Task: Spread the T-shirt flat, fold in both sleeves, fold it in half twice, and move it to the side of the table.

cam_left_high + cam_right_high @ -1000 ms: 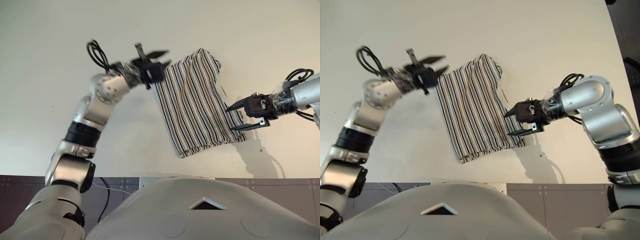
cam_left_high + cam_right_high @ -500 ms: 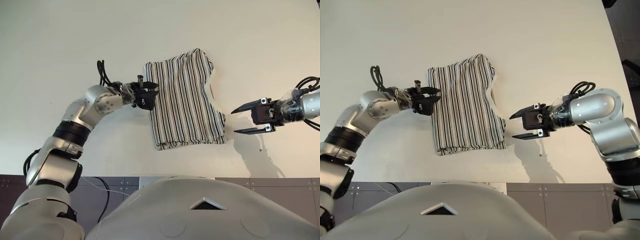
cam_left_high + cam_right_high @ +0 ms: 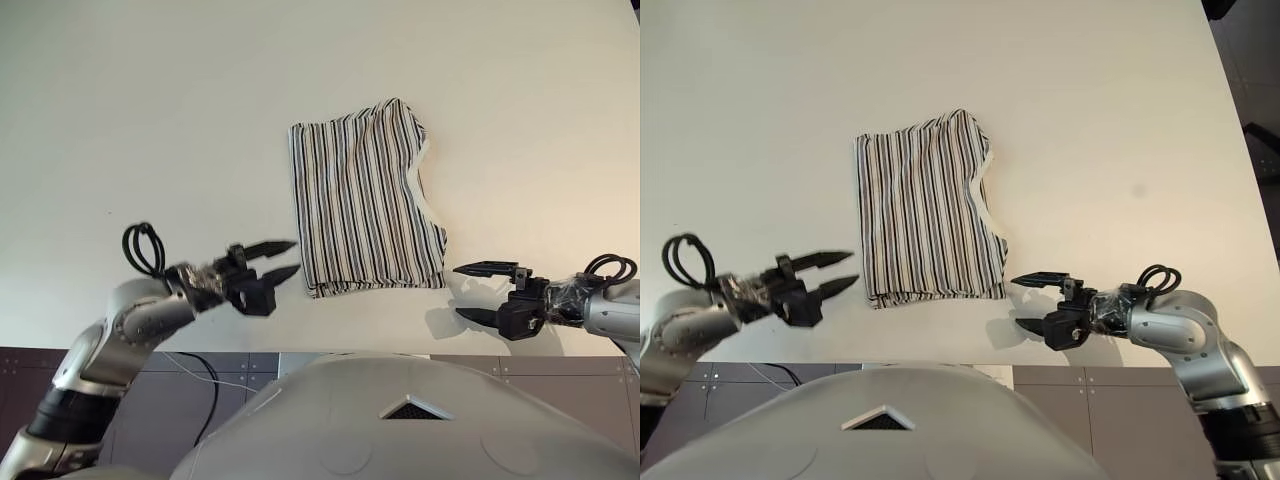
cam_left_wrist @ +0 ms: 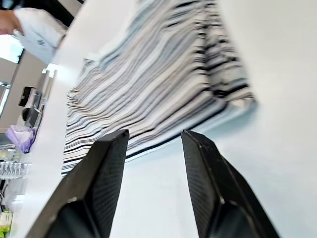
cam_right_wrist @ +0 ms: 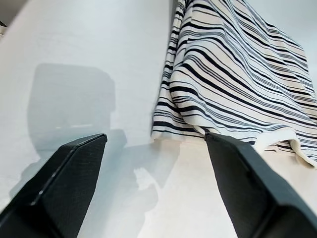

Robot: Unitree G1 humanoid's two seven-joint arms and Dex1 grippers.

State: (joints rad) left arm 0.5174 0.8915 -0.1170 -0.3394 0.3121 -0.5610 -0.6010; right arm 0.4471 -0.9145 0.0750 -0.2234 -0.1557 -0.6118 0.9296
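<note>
The striped T-shirt lies folded into a compact rectangle on the white table, its collar edge on the right side. My left gripper hangs open near the table's front edge, just left of the shirt's near left corner, nothing between its fingers. My right gripper is open too, near the front edge, a little right of the shirt's near right corner. In the left wrist view the shirt sits just beyond the fingertips. The right wrist view shows the shirt's folded corner between the spread fingers, farther off.
The table's front edge runs just below both grippers, with dark floor panels beyond. The table's right edge borders dark floor. Wide bare table surface lies left of and beyond the shirt.
Both grippers have let go of the shirt and pulled back toward the table's front edge. The shirt swung from tilted to square and now lies still.
</note>
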